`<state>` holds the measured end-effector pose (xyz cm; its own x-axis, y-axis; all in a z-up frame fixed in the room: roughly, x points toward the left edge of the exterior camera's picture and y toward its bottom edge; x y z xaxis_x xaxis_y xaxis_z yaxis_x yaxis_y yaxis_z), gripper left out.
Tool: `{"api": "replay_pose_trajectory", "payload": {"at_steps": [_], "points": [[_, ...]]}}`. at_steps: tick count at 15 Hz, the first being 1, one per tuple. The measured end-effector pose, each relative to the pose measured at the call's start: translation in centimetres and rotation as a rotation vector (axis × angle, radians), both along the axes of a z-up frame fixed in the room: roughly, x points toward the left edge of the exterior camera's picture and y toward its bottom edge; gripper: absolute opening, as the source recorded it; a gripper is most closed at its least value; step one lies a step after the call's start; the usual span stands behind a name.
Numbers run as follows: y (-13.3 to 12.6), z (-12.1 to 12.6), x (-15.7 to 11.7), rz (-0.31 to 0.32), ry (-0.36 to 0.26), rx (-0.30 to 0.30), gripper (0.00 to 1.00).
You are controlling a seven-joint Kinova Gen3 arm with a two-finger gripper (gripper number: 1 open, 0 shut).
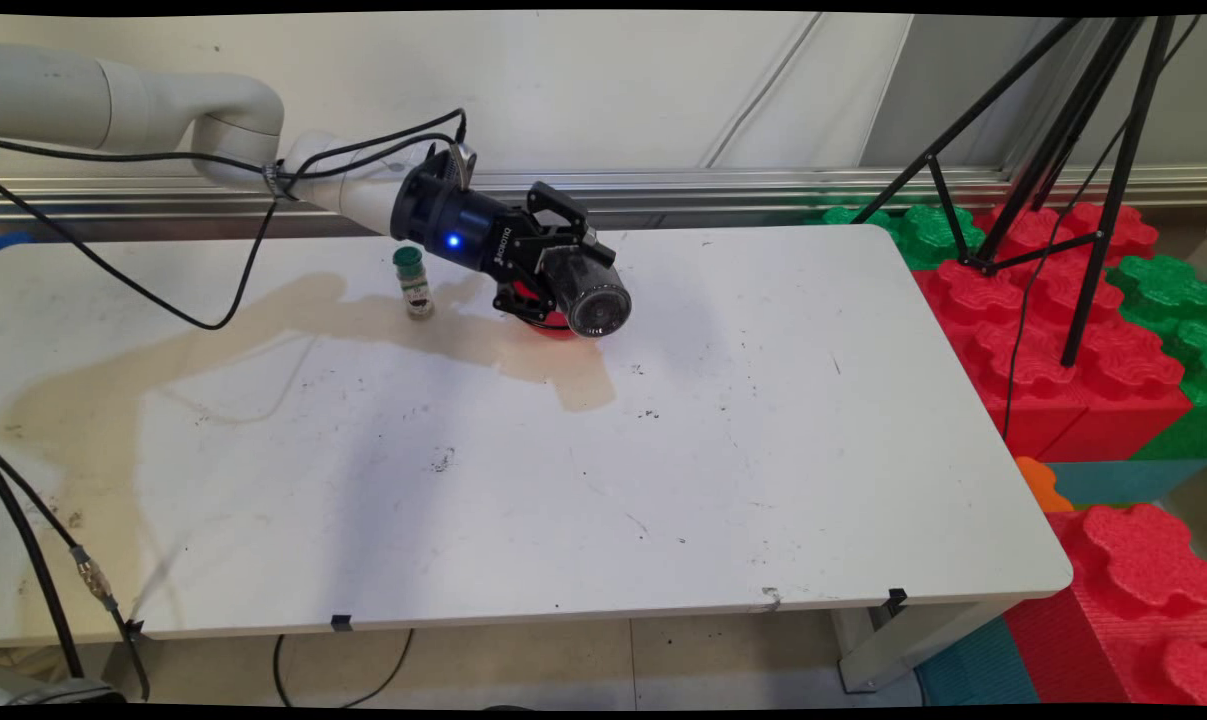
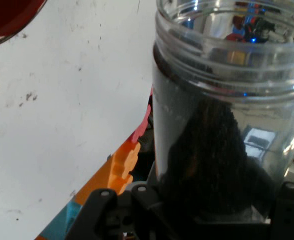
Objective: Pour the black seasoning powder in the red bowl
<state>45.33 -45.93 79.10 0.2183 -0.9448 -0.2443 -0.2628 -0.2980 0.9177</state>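
The gripper (image 1: pixel 563 285) is clamped on a clear jar (image 1: pixel 591 297), tipped over what seems a red bowl (image 1: pixel 553 322); keep the mouth above it; a spice bottle (image 1: pixel 415 282) stands nearby.

- Arm (image 1: pixel 133 105) — white, rounded links.
- Black cables (image 1: pixel 163 160) run along it.
- Black wrist (image 1: pixel 453 225) — small blue light, pale lettering.
- Gripper (image 1: pixel 563 275): black linkage.
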Motion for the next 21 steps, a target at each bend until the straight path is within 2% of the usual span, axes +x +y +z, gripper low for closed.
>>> {"api": "replay_pose_trajectory", "payload": {"at_steps": [15, 21], "points": [[-1.0, 0.6, 0.7, 0.065, 0.064, 0.152, 0.0], [-1.2, 0.7, 0.8, 0.092, 0.08, 0.193, 0.0]]}}
